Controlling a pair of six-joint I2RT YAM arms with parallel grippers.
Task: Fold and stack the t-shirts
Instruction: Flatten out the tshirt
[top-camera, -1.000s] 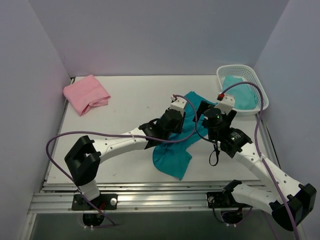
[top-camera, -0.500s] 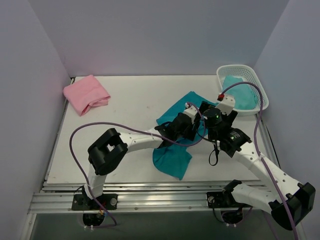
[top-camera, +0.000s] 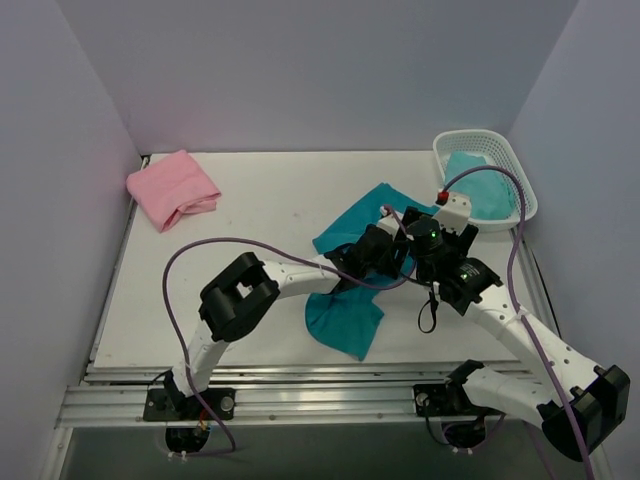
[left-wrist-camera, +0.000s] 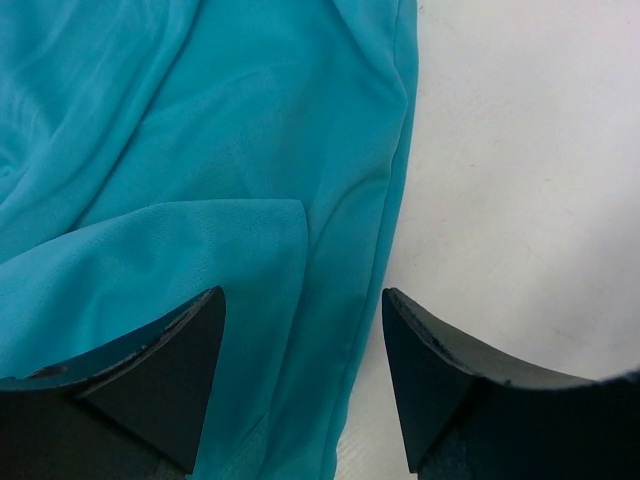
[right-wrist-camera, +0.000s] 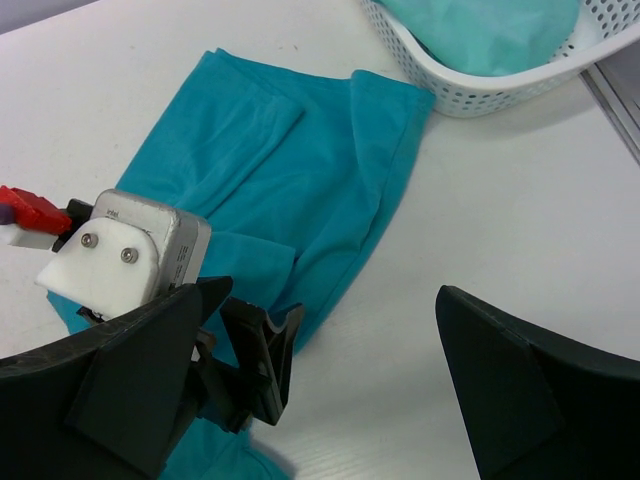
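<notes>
The teal t-shirt (top-camera: 345, 312) lies rumpled and partly folded at the table's middle right; it also shows in the left wrist view (left-wrist-camera: 200, 150) and the right wrist view (right-wrist-camera: 300, 170). My left gripper (top-camera: 395, 252) hovers open just above its right edge, cloth and bare table between the fingers (left-wrist-camera: 150, 370), nothing gripped. Close beside it, my right gripper (top-camera: 420, 235) stands wide open over the table (right-wrist-camera: 330, 380), holding nothing. The pink t-shirt (top-camera: 172, 187) lies folded at the far left corner.
A white mesh basket (top-camera: 515, 170) with pale teal cloth (right-wrist-camera: 480, 30) stands at the far right, close to the teal t-shirt's corner. The left gripper's body (right-wrist-camera: 250, 360) sits right next to the right gripper's left finger. Purple cables loop over both arms.
The left gripper has opened, come down toward the teal cloth and shifted right toward the right gripper. The shirt's upper part now lies less covered by the left arm. The right arm has barely moved.
</notes>
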